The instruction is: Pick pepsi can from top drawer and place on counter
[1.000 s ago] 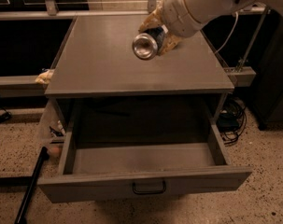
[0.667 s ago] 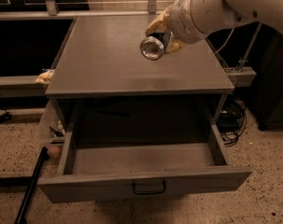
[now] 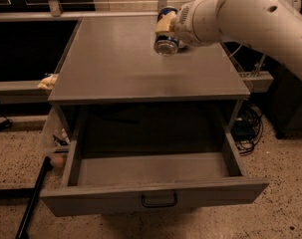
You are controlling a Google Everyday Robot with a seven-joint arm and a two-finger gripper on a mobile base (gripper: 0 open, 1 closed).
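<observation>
My gripper (image 3: pixel 166 28) is shut on the pepsi can (image 3: pixel 166 40), a dark-blue can with a shiny silver end facing the camera. It holds the can tilted, just above the back right part of the grey counter (image 3: pixel 115 63). The white arm comes in from the upper right and its fingers hide the middle of the can. The top drawer (image 3: pixel 150 193) is pulled wide open below the counter, with nothing showing inside it. Its flat front panel has a small dark bail handle (image 3: pixel 159 200) at the centre.
A yellowish object (image 3: pixel 47 82) lies on a ledge left of the cabinet. A dark pole (image 3: pixel 33 203) leans at the lower left. Cables (image 3: pixel 247 123) lie on the speckled floor at the right. Small items (image 3: pixel 58 143) sit beside the drawer's left side.
The arm has carried the can further back and to the right over the counter, and the can has tilted more upright. The drawer has not moved.
</observation>
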